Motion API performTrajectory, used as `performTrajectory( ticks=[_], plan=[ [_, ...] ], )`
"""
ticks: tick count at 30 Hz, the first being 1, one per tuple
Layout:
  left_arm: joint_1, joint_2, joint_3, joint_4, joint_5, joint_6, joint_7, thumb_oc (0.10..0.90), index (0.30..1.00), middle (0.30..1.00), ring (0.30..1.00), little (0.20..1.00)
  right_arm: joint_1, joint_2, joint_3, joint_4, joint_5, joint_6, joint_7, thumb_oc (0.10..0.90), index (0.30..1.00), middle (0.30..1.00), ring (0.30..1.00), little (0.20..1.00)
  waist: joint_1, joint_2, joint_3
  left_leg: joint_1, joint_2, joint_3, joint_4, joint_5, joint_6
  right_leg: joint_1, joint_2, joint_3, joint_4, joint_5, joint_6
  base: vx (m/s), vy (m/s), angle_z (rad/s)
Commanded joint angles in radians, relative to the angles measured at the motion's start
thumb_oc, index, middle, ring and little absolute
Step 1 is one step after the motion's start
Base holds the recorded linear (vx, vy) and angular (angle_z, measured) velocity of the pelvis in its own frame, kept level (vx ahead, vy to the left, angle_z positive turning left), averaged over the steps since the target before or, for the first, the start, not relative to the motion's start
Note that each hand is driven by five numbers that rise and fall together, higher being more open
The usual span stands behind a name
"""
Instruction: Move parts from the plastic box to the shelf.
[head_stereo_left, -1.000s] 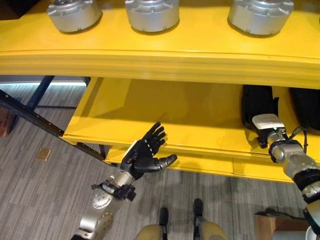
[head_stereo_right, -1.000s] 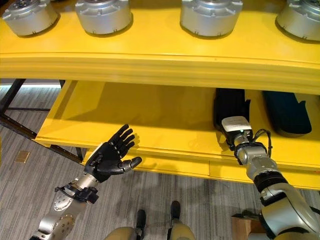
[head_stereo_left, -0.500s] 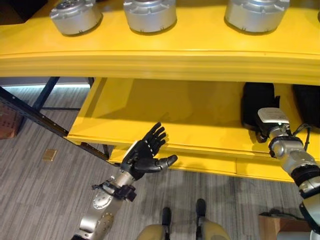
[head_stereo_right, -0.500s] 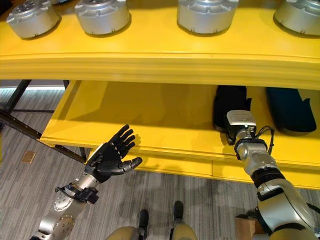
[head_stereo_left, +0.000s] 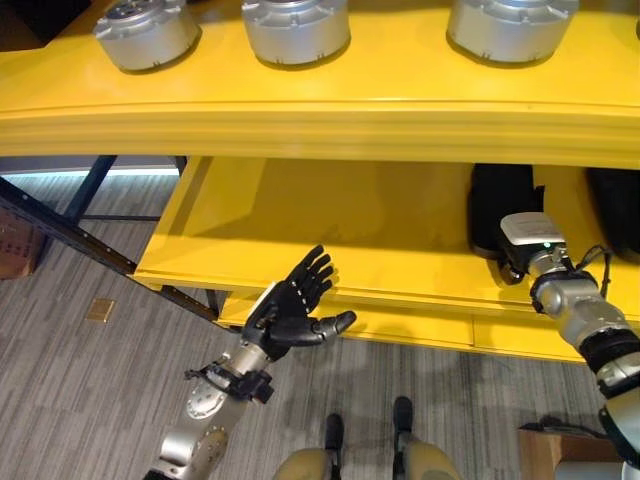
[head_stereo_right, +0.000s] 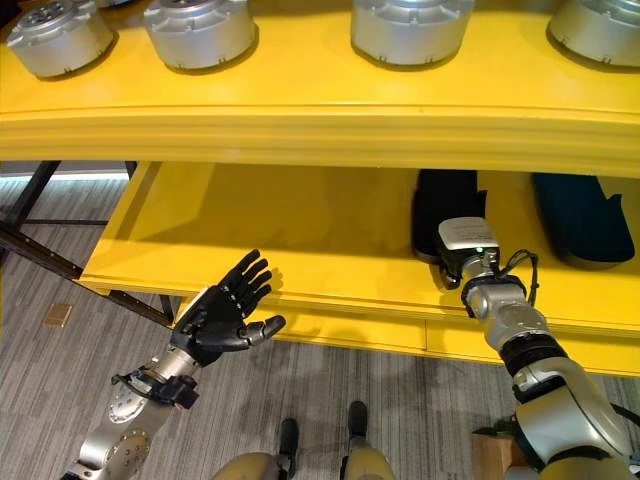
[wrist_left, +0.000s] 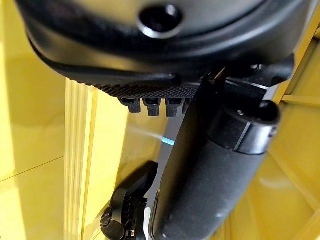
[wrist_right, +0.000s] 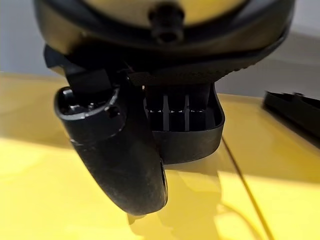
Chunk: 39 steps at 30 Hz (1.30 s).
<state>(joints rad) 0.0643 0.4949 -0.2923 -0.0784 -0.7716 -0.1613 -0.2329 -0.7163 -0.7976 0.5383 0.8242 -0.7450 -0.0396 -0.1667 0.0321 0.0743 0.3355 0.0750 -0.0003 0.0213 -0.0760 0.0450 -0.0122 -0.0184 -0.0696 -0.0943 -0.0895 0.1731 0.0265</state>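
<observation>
A flat black part (head_stereo_left: 500, 200) lies on the yellow lower shelf (head_stereo_left: 330, 230), right of its middle. My right hand (wrist_right: 120, 150) reaches in over the shelf's front edge, its fingers and thumb closed on the black part (wrist_right: 200, 145). In front of the lower shelf's edge, left of centre, my left hand (head_stereo_left: 285, 315) hovers open and holds nothing, fingers spread and thumb (wrist_left: 210, 185) out. Four silver round parts (head_stereo_left: 295, 25) stand in a row on the upper shelf (head_stereo_left: 320, 125).
A second black part (head_stereo_right: 575, 220) lies at the far right of the lower shelf. The lower shelf's left half is bare yellow. A dark metal frame (head_stereo_left: 70, 235) slants across the floor at left. A cardboard box (head_stereo_left: 555, 455) sits on the carpet at lower right.
My right hand has shifted left along the lower shelf and the black part has gone left with it. The left hand has held still. The view rose slightly early on.
</observation>
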Motion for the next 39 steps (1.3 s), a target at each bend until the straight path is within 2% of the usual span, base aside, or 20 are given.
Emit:
performTrajectory(
  ticks=[1, 7, 11, 15, 19, 23, 25, 26, 27, 33, 39],
  plan=[
    [-0.031, 0.008, -0.018, -0.082, 0.004, -0.129, -0.041, 0.900, 1.000, 1.000, 1.000, 1.000, -0.096, -0.009, 0.080, -0.014, -0.042, -0.003, -0.055, 0.400, 0.300, 0.300, 0.300, 0.300, 0.031, -0.033, -0.035, -0.064, 0.059, 0.013, 0.076, -0.075, -0.020, 0.020, -0.048, -0.014, 0.085, -0.163, 0.051, 0.00, 0.000, 0.00],
    [-0.028, 0.010, -0.019, -0.076, 0.002, -0.137, -0.047, 0.900, 1.000, 1.000, 1.000, 1.000, -0.111, -0.010, 0.097, -0.021, -0.079, -0.023, -0.080, 0.400, 0.300, 0.300, 0.300, 0.300, 0.037, -0.034, -0.036, -0.067, 0.059, 0.011, 0.076, -0.074, -0.021, 0.019, -0.048, -0.017, 0.084, -0.163, 0.052, 0.00, 0.000, 0.00],
    [-0.026, 0.007, -0.019, -0.075, 0.005, -0.138, -0.053, 0.900, 1.000, 1.000, 1.000, 1.000, -0.114, -0.007, 0.101, -0.029, -0.069, -0.011, -0.077, 0.400, 0.300, 0.300, 0.300, 0.300, 0.039, -0.035, -0.036, -0.070, 0.058, 0.009, 0.077, -0.075, -0.021, 0.019, -0.047, -0.017, 0.082, -0.163, 0.052, 0.00, 0.000, 0.00],
    [-0.028, 0.006, -0.019, -0.077, 0.007, -0.137, -0.054, 0.900, 1.000, 1.000, 1.000, 1.000, -0.120, -0.003, 0.105, -0.026, -0.032, 0.023, -0.062, 0.400, 0.300, 0.300, 0.300, 0.300, 0.041, -0.035, -0.037, -0.070, 0.059, 0.008, 0.074, -0.073, -0.022, 0.019, -0.047, -0.018, 0.080, -0.162, 0.052, 0.00, 0.000, 0.00],
    [-0.032, 0.006, -0.023, -0.077, 0.003, -0.138, -0.050, 0.900, 1.000, 1.000, 1.000, 1.000, -0.115, 0.015, 0.077, 0.008, 0.075, 0.086, -0.052, 0.400, 0.300, 0.300, 0.300, 0.300, 0.041, -0.033, -0.035, -0.069, 0.060, 0.007, 0.074, -0.071, -0.022, 0.020, -0.048, -0.018, 0.080, -0.161, 0.050, 0.00, 0.000, 0.00],
    [-0.038, 0.006, -0.023, -0.087, 0.003, -0.128, -0.041, 0.900, 1.000, 1.000, 1.000, 1.000, -0.112, 0.037, 0.035, 0.040, 0.114, 0.078, -0.036, 0.400, 0.300, 0.300, 0.300, 0.300, 0.040, -0.030, -0.030, -0.068, 0.060, 0.006, 0.076, -0.072, -0.022, 0.021, -0.048, -0.018, 0.082, -0.161, 0.048, 0.00, 0.000, 0.00],
    [-0.040, 0.005, -0.025, -0.089, 0.003, -0.127, -0.038, 0.900, 1.000, 1.000, 1.000, 1.000, -0.113, 0.039, 0.029, 0.042, 0.122, 0.068, -0.030, 0.465, 0.391, 0.391, 0.391, 0.391, 0.038, -0.029, -0.031, -0.067, 0.060, 0.006, 0.075, -0.072, -0.022, 0.020, -0.048, -0.017, 0.083, -0.162, 0.048, 0.00, 0.000, 0.00],
    [-0.041, 0.006, -0.026, -0.088, 0.001, -0.128, -0.037, 0.900, 1.000, 1.000, 1.000, 1.000, -0.113, 0.039, 0.027, 0.042, 0.124, 0.066, -0.027, 0.775, 0.824, 0.824, 0.824, 0.824, 0.038, -0.029, -0.030, -0.067, 0.060, 0.006, 0.075, -0.073, -0.022, 0.020, -0.049, -0.017, 0.084, -0.162, 0.048, 0.00, 0.000, 0.00],
    [-0.042, 0.005, -0.027, -0.089, 0.001, -0.128, -0.037, 0.900, 1.000, 1.000, 1.000, 1.000, -0.112, 0.041, 0.027, 0.042, 0.129, 0.066, -0.023, 0.900, 1.000, 1.000, 1.000, 1.000, 0.037, -0.028, -0.030, -0.066, 0.060, 0.007, 0.076, -0.073, -0.022, 0.020, -0.049, -0.017, 0.084, -0.162, 0.048, 0.00, 0.000, 0.00],
    [-0.045, -0.002, -0.028, -0.089, 0.000, -0.119, -0.036, 0.900, 1.000, 1.000, 1.000, 1.000, -0.102, 0.050, 0.019, 0.035, 0.124, 0.070, -0.003, 0.900, 1.000, 1.000, 1.000, 1.000, 0.034, -0.028, -0.031, -0.066, 0.058, 0.008, 0.077, -0.074, -0.021, 0.020, -0.052, -0.015, 0.087, -0.162, 0.048, 0.00, 0.000, 0.00],
    [-0.042, 0.001, -0.029, -0.088, 0.000, -0.121, -0.041, 0.900, 1.000, 1.000, 1.000, 1.000, -0.101, 0.030, 0.051, 0.016, -0.020, 0.034, -0.030, 0.900, 1.000, 1.000, 1.000, 1.000, 0.033, -0.030, -0.034, -0.064, 0.057, 0.007, 0.077, -0.074, -0.021, 0.021, -0.052, -0.014, 0.087, -0.161, 0.050, 0.00, 0.000, 0.00]
  ],
)
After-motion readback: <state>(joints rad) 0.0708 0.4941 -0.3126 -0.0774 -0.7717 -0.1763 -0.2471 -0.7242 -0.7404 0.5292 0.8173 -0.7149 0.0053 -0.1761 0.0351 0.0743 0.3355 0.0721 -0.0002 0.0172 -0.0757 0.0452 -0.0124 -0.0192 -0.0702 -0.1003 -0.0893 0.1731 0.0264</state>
